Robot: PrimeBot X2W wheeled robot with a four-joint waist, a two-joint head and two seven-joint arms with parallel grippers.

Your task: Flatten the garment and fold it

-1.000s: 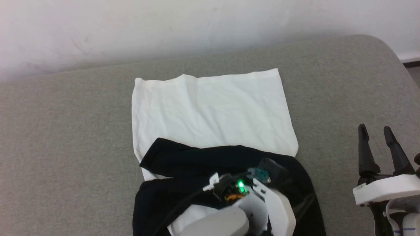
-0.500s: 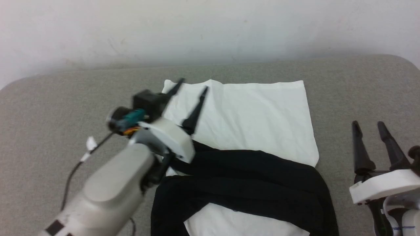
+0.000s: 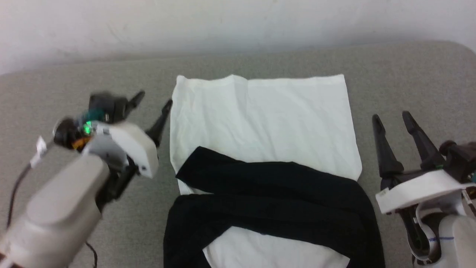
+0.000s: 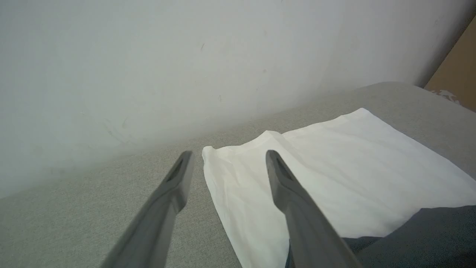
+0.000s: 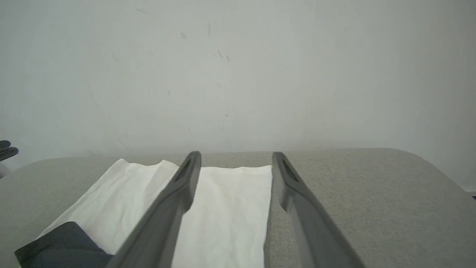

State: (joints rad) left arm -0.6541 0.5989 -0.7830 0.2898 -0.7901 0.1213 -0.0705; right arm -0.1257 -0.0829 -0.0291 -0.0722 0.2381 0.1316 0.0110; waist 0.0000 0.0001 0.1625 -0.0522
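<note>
Cream-white garment lies flat in the middle of the grey cushion, hem toward the wall. The black sleeves are crossed over its near half. Your left gripper hovers just beside the shirt's left edge, jaws wide, nothing in them. Your right gripper is near the right edge, also wide and empty, clear of the cloth.
</note>
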